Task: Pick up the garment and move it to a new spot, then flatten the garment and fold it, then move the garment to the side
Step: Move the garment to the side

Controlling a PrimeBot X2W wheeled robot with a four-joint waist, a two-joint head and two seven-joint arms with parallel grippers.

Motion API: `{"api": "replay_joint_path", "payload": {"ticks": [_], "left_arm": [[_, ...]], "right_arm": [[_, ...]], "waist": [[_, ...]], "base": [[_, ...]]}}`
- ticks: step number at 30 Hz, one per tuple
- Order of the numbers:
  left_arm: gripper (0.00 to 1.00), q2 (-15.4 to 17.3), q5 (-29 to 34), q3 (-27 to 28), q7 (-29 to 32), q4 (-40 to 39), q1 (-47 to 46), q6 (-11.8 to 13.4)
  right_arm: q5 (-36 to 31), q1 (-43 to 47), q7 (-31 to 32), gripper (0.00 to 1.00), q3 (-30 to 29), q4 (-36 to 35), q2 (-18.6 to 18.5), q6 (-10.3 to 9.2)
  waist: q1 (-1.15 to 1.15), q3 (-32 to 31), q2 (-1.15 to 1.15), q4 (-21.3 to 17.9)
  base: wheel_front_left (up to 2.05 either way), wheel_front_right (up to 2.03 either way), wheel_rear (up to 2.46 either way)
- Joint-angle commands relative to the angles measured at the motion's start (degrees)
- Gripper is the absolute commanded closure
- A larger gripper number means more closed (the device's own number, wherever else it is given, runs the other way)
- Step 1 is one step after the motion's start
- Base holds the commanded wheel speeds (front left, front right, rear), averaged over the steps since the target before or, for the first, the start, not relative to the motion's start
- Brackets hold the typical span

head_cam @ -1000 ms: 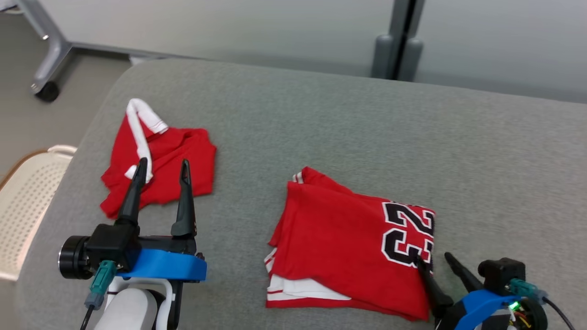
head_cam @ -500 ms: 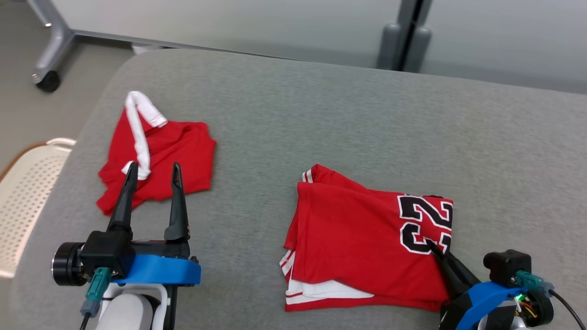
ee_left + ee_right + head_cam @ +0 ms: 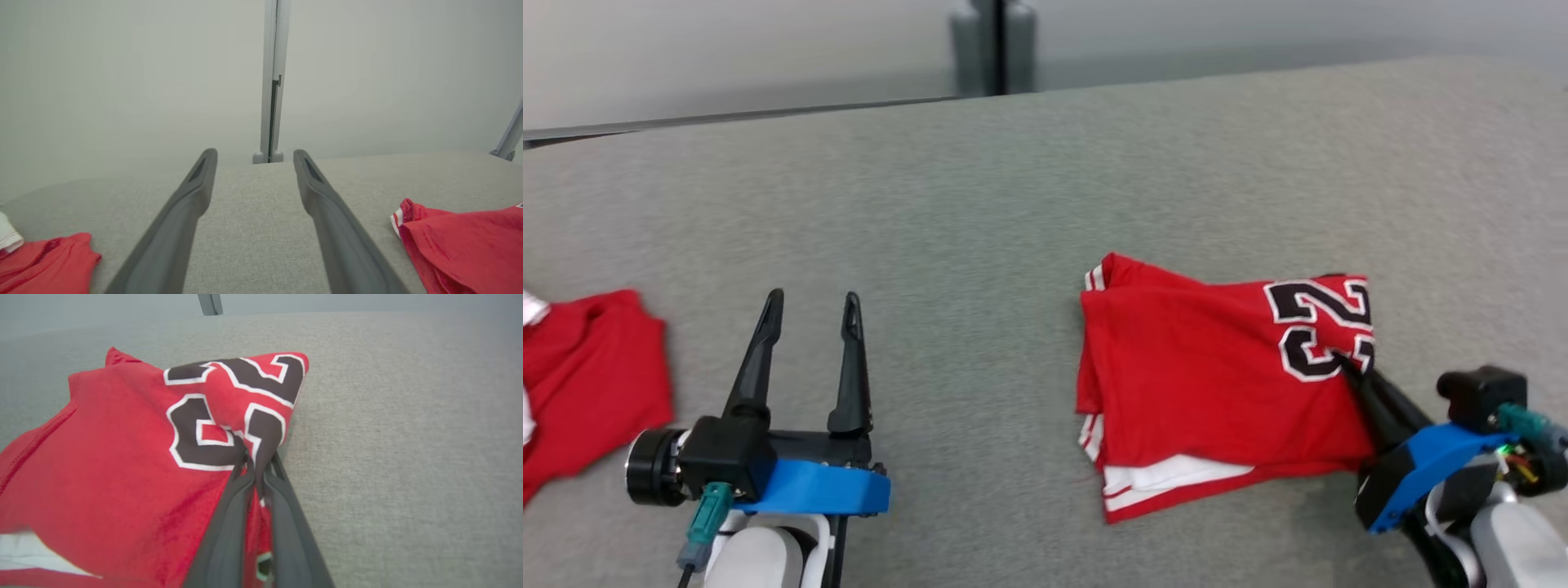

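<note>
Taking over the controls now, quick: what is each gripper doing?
Left gripper: open, holding nothing.
Right gripper: shut on the folded red jersey, pinching it at the printed number.

The red garment (image 3: 1201,384) has one big number (image 3: 1321,328) on it, a 23 in black with white edges. The number sits at the garment's far right corner and is turned on its side in the head view. The right gripper (image 3: 1342,362) pinches the cloth right at the number, so part of it is bunched up.
</note>
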Motion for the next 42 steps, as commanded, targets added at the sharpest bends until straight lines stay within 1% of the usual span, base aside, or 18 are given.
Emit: {"api": "replay_joint_path", "payload": {"ticks": [1,6,11,14,20,23,26,27,28,29,30,32,34,36,37,40,42], "left_arm": [[0.0,-0.05,0.53,-0.35,-0.22,-0.35,-1.2,-0.38],[0.0,0.49,1.87,-1.68,-0.17,-1.28,-4.33,-1.66],[0.0,0.9,3.15,-3.15,-0.13,-1.97,-8.29,-2.9],[0.0,1.12,3.71,-3.81,-0.1,-2.22,-10.03,-3.35],[0.0,1.02,4.29,-4.59,-0.11,-2.75,-12.45,-3.48],[0.0,1.02,4.65,-5.04,-0.12,-3.03,-13.66,-3.78],[0.0,0.92,4.77,-5.59,-0.13,-2.85,-14.9,-4.05],[0.0,0.91,4.86,-5.7,-0.14,-2.74,-15.26,-4.17],[0.0,0.87,4.89,-5.86,-0.14,-2.6,-15.53,-4.26],[0.0,0.84,4.89,-5.95,-0.14,-2.44,-15.69,-4.25],[0.0,0.76,4.87,-6.01,-0.15,-2.29,-15.76,-4.27],[0.0,0.6,4.67,-6.02,-0.16,-2.14,-15.88,-4.34],[0.0,0.43,4.44,-5.96,-0.16,-1.83,-15.45,-4.34],[0.0,0.34,4.17,-5.81,-0.16,-1.35,-14.64,-4.22],[0.0,0.27,4.14,-5.76,-0.16,-1.07,-14.2,-4.08],[0.0,0.32,3.84,-5.09,-0.16,0.06,-12.45,-3.46],[0.0,0.35,3.43,-4.47,-0.16,0.88,-10.86,-3.06]], "right_arm": [[0.47,-2.34,-0.71,1.0,-0.32,0.75,-1.12,-0.01],[0.96,-10.03,-2.48,1.0,-2.15,5.14,-4.88,-0.01],[0.18,-17.28,-4.67,1.0,-5.39,10.2,-8.62,-0.01],[-0.69,-20.65,-5.62,1.0,-7.05,12.17,-9.92,-0.01],[-2.29,-24.06,-7.08,1.0,-9.26,13.99,-11.34,-0.01],[-3.91,-25.61,-7.42,1.0,-10.13,14.49,-11.94,-0.01],[-7.15,-26.4,-7.86,1.0,-11.98,15.27,-12.13,-0.01],[-8.98,-26.45,-7.62,0.71,-12.76,15.58,-11.95,-0.01],[-10.36,-26.44,-7.4,0.6,-13.79,15.81,-11.51,-0.01],[-12.26,-26.37,-7.34,0.34,-14.9,15.84,-10.9,-0.01],[-14.35,-26.05,-7.04,0.0,-16.23,15.96,-10.3,-0.01],[-18.56,-25.08,-6.9,0.0,-19.65,15.49,-9.19,-0.01],[-22.14,-23.43,-7.02,0.0,-22.83,14.35,-6.81,-0.01],[-24.48,-21.42,-7.45,0.0,-25.41,12.21,-4.34,-0.01],[-25.44,-20.55,-7.94,0.0,-26.5,11.16,-3.73,-0.01],[-25.42,-16.82,-9.28,0.0,-27.63,7.99,-0.13,-0.01],[-24.61,-13.86,-9.82,0.0,-27.26,5.51,2.04,-0.01]], "waist": [[-0.01,-0.34,-0.01,-2.03],[-0.01,4.15,-0.01,-5.11],[-0.01,8.42,-0.01,-6.21],[-0.01,10.46,-0.01,-6.45],[-0.01,13.18,-0.01,-6.41],[-0.01,14.9,-0.01,-6.13],[-0.01,16.26,-0.01,-5.64],[-0.01,16.62,-0.01,-5.52],[-0.01,16.9,-0.01,-5.4],[-0.01,17.05,-0.01,-5.3],[-0.01,17.11,-0.01,-5.22],[-0.01,17.03,-0.01,-5.11],[-0.01,16.41,-0.01,-4.99],[-0.01,15.49,-0.01,-4.83],[-0.01,14.78,-0.01,-4.68],[-0.01,12.28,-0.01,-4.47],[-0.01,10.3,-0.01,-4.33]], "base": [[0.0,0.0,0.0],[0.0,0.0,0.0],[0.0,0.0,0.0],[0.0,0.0,0.0],[0.0,0.0,0.0],[0.0,0.0,0.0],[0.0,0.0,0.0],[0.0,0.0,0.0],[0.0,0.0,0.0],[0.0,0.0,0.0],[0.0,0.0,0.0],[0.0,0.0,0.0],[0.0,0.0,0.0],[0.0,0.0,0.0],[0.0,0.0,0.0],[0.0,0.0,0.0],[0.0,0.0,0.0]]}}
